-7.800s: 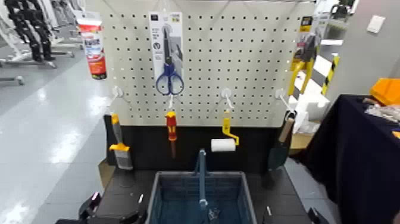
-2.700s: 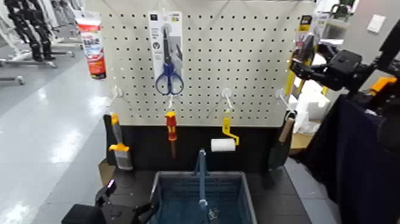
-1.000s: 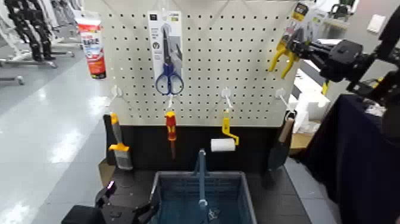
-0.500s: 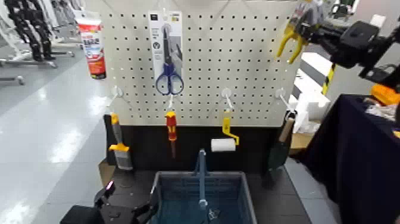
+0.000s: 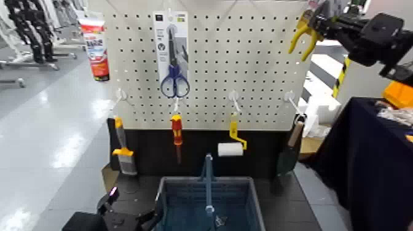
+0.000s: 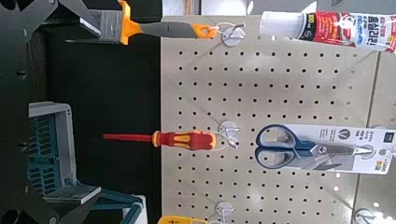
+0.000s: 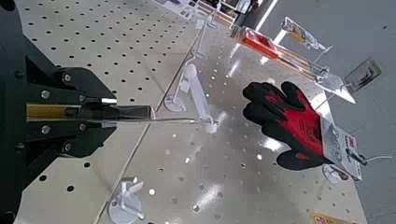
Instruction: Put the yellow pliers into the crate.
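Crate (image 5: 236, 180): screwdriver (image 5: 177, 126) at eleven o'clock, paint roller (image 5: 231, 149) at one. Scissors (image 5: 175, 83): tube (image 5: 96, 52) at nine, screwdriver at six.

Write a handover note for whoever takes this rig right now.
Right gripper: shut on the yellow-handled pliers on their card, up at the pegboard's upper right corner.
Left gripper: low, left of the crate; its fingers are open.
Blue-grey plastic mesh crate with a blue centre handle: on the dark surface below the pegboard, well below the pliers.
Done: pliers gripped.
Left: bring them clear of the board, lower them into the crate, probably minding the centre handle, and release.
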Available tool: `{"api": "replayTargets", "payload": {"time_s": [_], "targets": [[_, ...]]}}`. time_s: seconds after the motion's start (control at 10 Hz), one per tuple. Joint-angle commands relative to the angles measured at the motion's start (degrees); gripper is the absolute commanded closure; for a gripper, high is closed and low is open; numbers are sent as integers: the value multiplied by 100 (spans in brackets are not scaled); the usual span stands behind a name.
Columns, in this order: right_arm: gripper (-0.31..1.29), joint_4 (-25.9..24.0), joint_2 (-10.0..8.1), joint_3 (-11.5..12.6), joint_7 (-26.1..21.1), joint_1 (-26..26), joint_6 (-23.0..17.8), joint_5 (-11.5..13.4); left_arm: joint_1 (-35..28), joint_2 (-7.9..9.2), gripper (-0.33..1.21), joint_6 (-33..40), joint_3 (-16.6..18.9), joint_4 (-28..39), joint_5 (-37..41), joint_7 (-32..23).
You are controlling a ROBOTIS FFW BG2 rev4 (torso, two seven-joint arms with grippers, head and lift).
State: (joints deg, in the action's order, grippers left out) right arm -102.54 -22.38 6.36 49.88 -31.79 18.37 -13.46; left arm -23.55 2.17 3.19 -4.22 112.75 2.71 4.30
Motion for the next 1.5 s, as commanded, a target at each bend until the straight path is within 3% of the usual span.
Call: {"api": "replayTargets", "payload": {"time_s": [0.1, 0.3, 0.6, 0.9, 1.2, 1.5], "targets": [[105, -530, 50, 261, -57, 384, 159, -69, 26, 38, 13, -64, -44, 11, 10, -17], [105, -1092, 164, 612, -48, 902, 334, -122, 96, 65, 13, -135, -114, 11, -7, -26], [105, -1795, 630, 1184, -92, 1974, 554, -157, 131, 223, 13, -196, -238, 11, 2, -166], [105, -2182, 937, 1403, -110, 2704, 853, -166, 149, 267, 13, -223, -273, 19, 37, -228], [105, -2209, 1280, 1386, -66, 3275, 1108, -131, 166, 293, 13, -231, -281, 19, 54, -228], [105, -1822, 1517, 946, -39, 3671, 1143, -113, 166, 302, 13, -240, -281, 19, 54, -228]]}}
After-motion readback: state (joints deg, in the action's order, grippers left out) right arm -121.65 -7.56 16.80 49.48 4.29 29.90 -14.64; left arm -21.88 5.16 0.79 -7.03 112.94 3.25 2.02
